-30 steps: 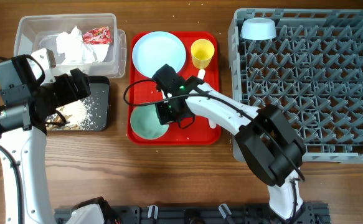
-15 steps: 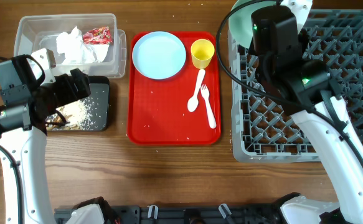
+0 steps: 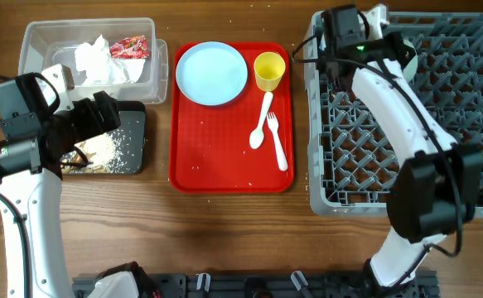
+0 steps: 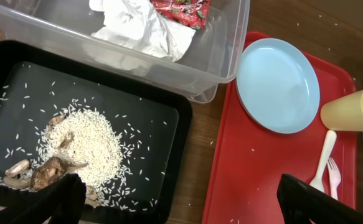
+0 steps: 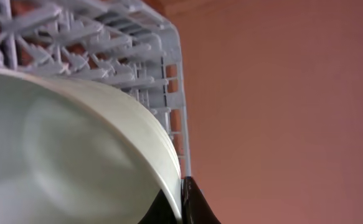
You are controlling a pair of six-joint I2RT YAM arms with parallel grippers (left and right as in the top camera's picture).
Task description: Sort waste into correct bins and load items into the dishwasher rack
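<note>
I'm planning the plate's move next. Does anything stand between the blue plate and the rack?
Yes. The yellow cup stands upright on the red tray, directly between the plate and the rack. Nothing lies on the plate. The right gripper, shut on the green bowl, is at the rack corner nearest the cup.

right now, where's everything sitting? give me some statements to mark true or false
1. The pale blue plate lies on the red tray. True.
2. The yellow cup stands in the dishwasher rack. False: it stands on the red tray, beside the plate.
3. The right gripper is shut on the rim of the pale green bowl, at the rack. True.
4. The red wrapper lies in the black tray-bin. False: it is in the clear tub, next to the napkin.
5. The left gripper is shut on a scrap. False: it is open and holds nothing.
</note>
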